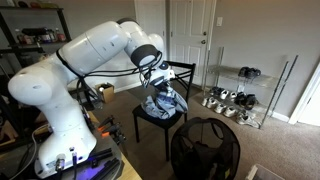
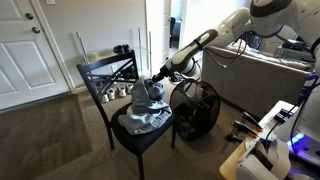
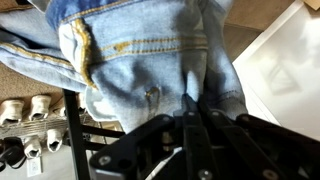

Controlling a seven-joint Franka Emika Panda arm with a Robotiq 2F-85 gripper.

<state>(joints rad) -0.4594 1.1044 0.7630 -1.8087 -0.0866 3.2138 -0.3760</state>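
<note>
Jeans (image 3: 140, 60) — pale blue denim with yellow stitching — fill most of the wrist view. The gripper (image 3: 190, 108) is clamped on a fold of them, its jaws pressed together with only cloth between.

In both exterior views the jeans (image 1: 163, 104) lie heaped on the seat of a black chair (image 1: 143, 125). The top of the heap is drawn up into a peak where the gripper (image 1: 158, 84) pinches it. In an exterior view the arm reaches in from the right and the gripper (image 2: 160, 79) sits just above the pile, in front of the slatted back of the chair (image 2: 105, 72).

A black mesh hamper (image 2: 196, 112) stands just beside the chair — whether they touch I cannot tell. A wire rack (image 1: 240, 98) by the wall carries shoes, and some of these shoes (image 3: 30, 108) show at the lower left of the wrist view. A white door (image 2: 25, 45) stands behind the chair.
</note>
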